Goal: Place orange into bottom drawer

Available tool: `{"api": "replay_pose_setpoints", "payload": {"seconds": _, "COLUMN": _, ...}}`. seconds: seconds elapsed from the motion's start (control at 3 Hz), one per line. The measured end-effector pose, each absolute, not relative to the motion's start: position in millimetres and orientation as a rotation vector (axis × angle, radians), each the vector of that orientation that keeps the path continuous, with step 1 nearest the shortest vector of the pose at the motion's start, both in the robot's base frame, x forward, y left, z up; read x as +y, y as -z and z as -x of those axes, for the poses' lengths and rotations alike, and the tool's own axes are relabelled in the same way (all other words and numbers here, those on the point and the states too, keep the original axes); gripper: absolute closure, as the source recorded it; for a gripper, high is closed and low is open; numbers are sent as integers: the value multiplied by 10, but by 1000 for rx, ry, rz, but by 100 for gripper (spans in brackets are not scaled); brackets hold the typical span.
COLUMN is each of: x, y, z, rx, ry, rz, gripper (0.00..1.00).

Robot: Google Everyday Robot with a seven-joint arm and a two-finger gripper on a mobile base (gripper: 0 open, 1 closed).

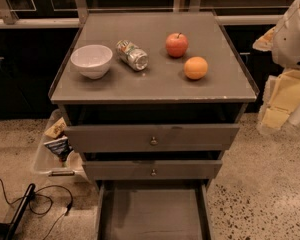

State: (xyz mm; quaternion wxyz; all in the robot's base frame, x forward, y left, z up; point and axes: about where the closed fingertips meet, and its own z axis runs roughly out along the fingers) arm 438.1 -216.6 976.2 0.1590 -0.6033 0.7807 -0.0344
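The orange (196, 67) sits on the grey cabinet top (155, 84), right of centre and just in front of a red apple (176, 44). The bottom drawer (152, 214) is pulled out at the foot of the cabinet, and what shows of its flat grey floor is bare. My gripper (282, 104) hangs at the right edge of the view, beside the cabinet's right side, well apart from the orange and holding nothing that I can see. The white arm (294, 31) rises above it.
A white bowl (91, 60) and a can lying on its side (132, 55) are on the left of the cabinet top. The two upper drawers (152, 136) with knobs are slightly out. A clear bin of snacks (57, 144) and cables (35, 199) are on the floor at left.
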Motion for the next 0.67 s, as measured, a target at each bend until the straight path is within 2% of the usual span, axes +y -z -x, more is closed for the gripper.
{"api": "replay_pose_setpoints", "payload": {"seconds": 0.67, "x": -2123, "y": -9735, "z": -4469, "rx": 2200, "ry": 103, "rz": 1707, "gripper": 0}}
